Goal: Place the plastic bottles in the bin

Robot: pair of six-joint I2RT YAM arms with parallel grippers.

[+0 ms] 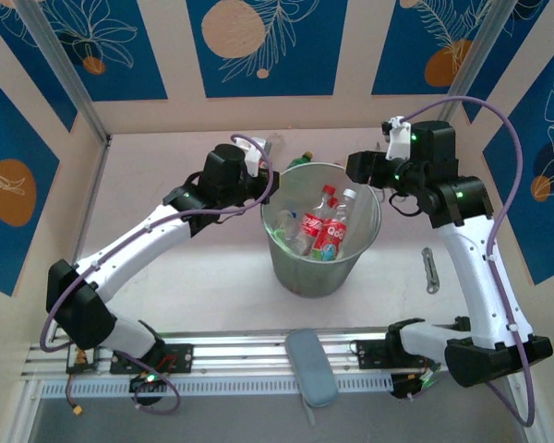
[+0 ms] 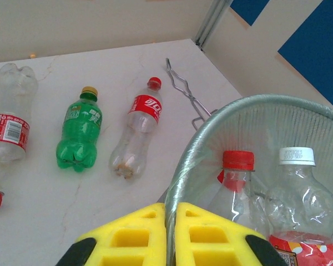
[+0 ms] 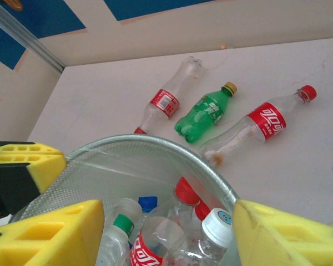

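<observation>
The bin [image 1: 314, 268] stands mid-table with several plastic bottles [image 1: 325, 226] inside. My left gripper [image 2: 170, 213] is shut on the bin's rim [image 2: 255, 101], one yellow finger on each side of the wall. It reaches the bin's left edge [image 1: 266, 180]. My right gripper [image 3: 166, 221] hangs open over the bin's right side [image 1: 365, 168], nothing between its fingers. Three bottles lie on the table behind the bin: a clear red-labelled bottle [image 2: 8, 127], a green bottle [image 2: 79, 136] with a yellow cap, and a red-capped bottle [image 2: 137, 130].
Metal wire tongs [image 2: 183, 88] lie on the table behind the bin, close to the corner wall. A small metal piece [image 1: 430, 269] lies right of the bin. A grey case [image 1: 311, 365] rests on the rail at the near edge. Walls close in the table's sides.
</observation>
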